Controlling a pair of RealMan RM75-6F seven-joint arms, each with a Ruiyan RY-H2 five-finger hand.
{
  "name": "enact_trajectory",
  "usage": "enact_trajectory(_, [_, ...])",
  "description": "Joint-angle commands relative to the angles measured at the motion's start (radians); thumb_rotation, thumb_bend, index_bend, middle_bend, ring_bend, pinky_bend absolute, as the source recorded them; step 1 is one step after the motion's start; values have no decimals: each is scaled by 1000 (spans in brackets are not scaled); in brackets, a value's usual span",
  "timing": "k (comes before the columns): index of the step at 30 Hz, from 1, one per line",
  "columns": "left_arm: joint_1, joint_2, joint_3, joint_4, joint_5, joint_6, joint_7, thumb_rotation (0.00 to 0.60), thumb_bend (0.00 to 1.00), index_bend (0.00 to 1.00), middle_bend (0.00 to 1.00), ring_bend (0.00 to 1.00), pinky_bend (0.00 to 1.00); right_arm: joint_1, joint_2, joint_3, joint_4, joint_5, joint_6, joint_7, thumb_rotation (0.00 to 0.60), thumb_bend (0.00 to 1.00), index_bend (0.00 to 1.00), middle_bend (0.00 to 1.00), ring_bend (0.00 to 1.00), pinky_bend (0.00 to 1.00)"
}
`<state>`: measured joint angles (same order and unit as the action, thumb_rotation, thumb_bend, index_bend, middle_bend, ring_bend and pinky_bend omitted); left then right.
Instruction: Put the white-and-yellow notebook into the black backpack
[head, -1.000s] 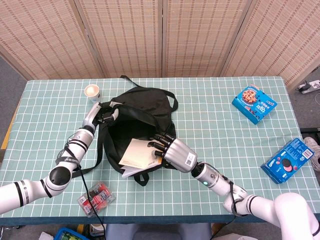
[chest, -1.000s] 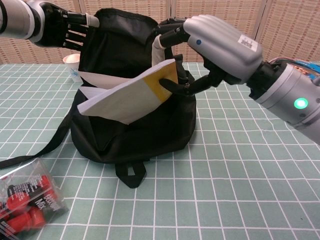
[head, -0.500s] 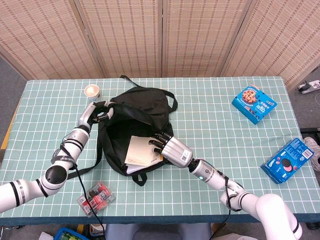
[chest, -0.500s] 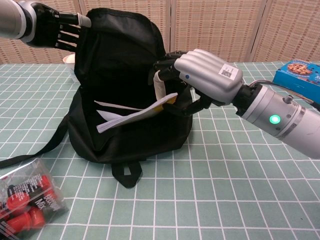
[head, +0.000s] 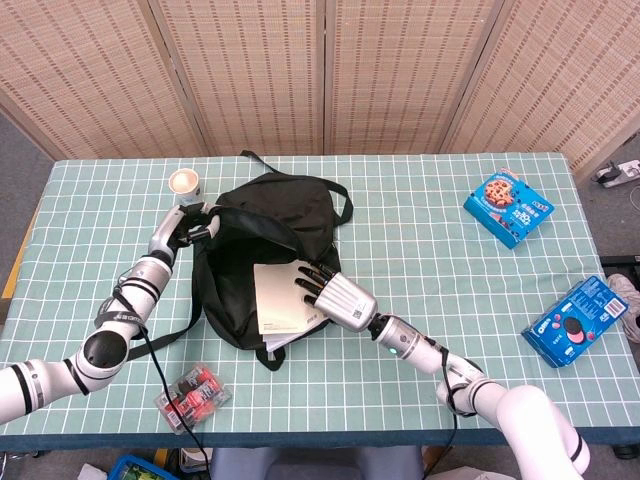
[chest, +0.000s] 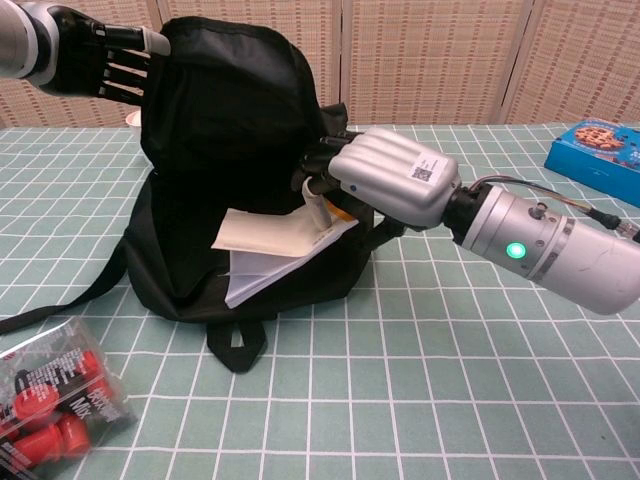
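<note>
Both hands busy: left hand (head: 190, 222) grips backpack (head: 262, 262) rim open; right hand (head: 330, 292) clamps notebook (head: 283, 298), half in. Next: push deeper, release.

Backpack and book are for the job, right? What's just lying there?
For the job:
black backpack
white-and-yellow notebook, partly inside
left robot hand holding the backpack open
right robot hand pushing the notebook in

Just lying about:
paper cup
two blue cookie boxes
clear pack of red things
</note>
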<state>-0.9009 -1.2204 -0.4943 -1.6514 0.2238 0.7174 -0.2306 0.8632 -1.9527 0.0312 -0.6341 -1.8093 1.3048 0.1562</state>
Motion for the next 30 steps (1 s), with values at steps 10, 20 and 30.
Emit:
enact_trajectory(10, [0,10,7,-15,4,-3,-10,507,494,718,286,244,129,42,-63,46,34,83,-89,-120,600,325,770,245,104,178])
enact_trajectory(20, [-1,18,14,-26,1,-1,-15,506,494,718,286,221,129,75,-114,97,62,165,-165,-213,600,307,770,241,95,149])
enact_trajectory(30, [3,28,18,-28,1,0,-24,503,494,717,286,197,129,69,-100,114,-12,217,-200,-277,600,143,333,102,3,63])
